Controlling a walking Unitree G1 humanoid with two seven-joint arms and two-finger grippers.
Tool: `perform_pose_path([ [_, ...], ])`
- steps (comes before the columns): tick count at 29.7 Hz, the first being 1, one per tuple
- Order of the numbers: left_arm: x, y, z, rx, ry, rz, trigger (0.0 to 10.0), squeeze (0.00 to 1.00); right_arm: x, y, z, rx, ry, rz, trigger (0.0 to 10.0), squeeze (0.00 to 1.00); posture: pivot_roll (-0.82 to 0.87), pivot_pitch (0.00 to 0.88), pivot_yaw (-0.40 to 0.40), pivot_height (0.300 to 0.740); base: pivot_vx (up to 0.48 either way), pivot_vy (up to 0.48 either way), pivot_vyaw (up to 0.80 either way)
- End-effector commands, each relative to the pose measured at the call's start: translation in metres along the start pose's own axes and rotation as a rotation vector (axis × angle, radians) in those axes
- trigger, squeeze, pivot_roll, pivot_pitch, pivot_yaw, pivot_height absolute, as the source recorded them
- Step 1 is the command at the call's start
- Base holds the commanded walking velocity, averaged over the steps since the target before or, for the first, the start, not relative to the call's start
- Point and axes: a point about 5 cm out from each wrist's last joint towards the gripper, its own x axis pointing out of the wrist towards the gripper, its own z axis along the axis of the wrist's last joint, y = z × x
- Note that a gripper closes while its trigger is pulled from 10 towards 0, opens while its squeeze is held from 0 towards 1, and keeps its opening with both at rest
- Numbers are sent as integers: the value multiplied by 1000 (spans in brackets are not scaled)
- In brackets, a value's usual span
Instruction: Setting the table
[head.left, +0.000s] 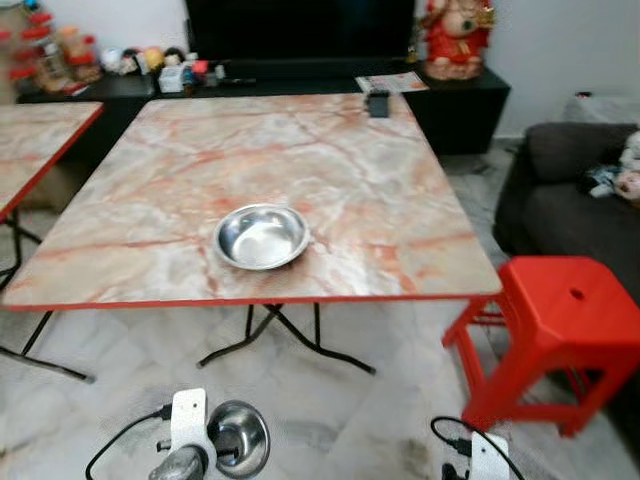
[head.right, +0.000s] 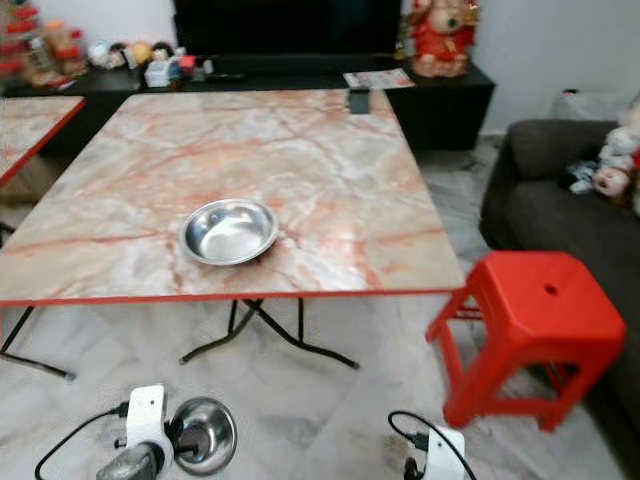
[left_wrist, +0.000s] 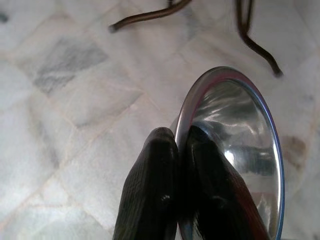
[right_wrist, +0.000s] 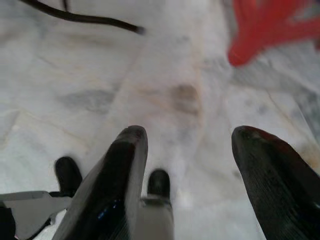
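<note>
Left eye view showed a folding table (head.left: 330, 150) with a pink-veined marble top and a red rim, standing on black metal legs over a pale marble floor (head.left: 300, 420). One steel bowl (head.left: 262, 236) sat upright on the table, close to its near edge and roughly midway between the two near corners. A small dark object (head.left: 378, 102), too blurred to identify, lay at the far edge near the far right corner.

The left gripper (left_wrist: 181, 150) hung low in front of the table's near edge, above the floor, with its two black fingers (left_wrist: 155, 190) pinched together on the rim of a second steel bowl (left_wrist: 240, 145). One finger pressed the outside wall and the other lay inside. That bowl was held tilted on edge, its shiny inside facing sideways, and it appeared in the head view beside the white wrist housing (head.left: 188, 420).

The right gripper (right_wrist: 190, 165) also hung low over the floor, to the right of the left one, its fingers spread wide apart with nothing between them.

A red plastic stool (head.left: 550, 330) stood on the floor just off the table's near right corner. Beyond it was a dark sofa (head.left: 560, 200) with a soft toy on the seat. A second marble-topped table (head.left: 35, 140) stood off the left edge. Behind the far edge ran a low black cabinet (head.left: 450, 100) carrying small ornaments and a red figurine (head.left: 455, 35).
</note>
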Motion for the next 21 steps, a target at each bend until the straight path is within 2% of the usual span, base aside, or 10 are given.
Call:
perform_pose_path([
  [1, 0, 1, -2, 0, 16, 4, 10000, 0, 0, 2, 2, 13, -7, 3, 10000, 0, -29, 0, 5, 740, 0, 0, 0],
  [14, -1, 1, -5, -7, 28, -4, 10000, 0, 0, 1, 2, -18, -5, 10, 10000, 0, -31, 0, 5, 740, 0, 0, 0],
  [15, -1, 0, -6, -11, 28, -4, 10000, 0, 0, 1, 1, -37, -4, 11, 10000, 0, -29, 0, 1, 740, 0, 0, 800],
  [21, -1, -1, -7, -15, 28, -2, 10000, 0, 0, 0, 1, -17, -5, 10, 10000, 0, -31, 0, -2, 740, 0, 0, 717],
])
